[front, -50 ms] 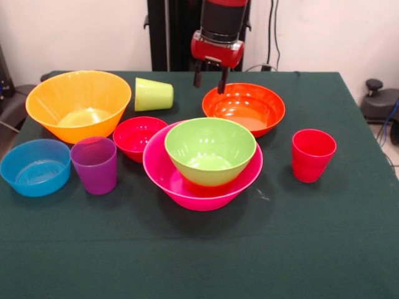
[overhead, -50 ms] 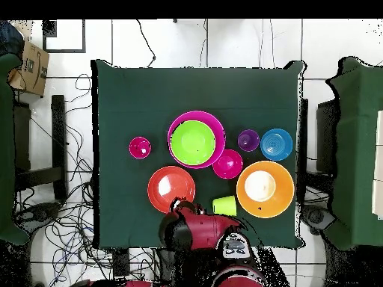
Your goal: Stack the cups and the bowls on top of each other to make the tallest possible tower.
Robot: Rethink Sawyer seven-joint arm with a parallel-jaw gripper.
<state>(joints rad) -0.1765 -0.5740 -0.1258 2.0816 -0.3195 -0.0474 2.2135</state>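
Currently we find the gripper [front, -50 ms: 211, 80] empty, fingers parted, hovering over the far rim of the orange-red bowl [front, -50 ms: 244, 108]. That bowl lies just below and slightly right in the front view, behind the tower [front, -50 ms: 202, 163].

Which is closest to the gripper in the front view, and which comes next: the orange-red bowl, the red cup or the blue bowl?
Measured from the gripper, front view:
1. Orange-red bowl, just below the gripper, slightly to the picture's right.
2. Red cup, farther out toward the picture's right, standing alone.
3. Blue bowl, far off at the picture's left edge, beside the purple cup.
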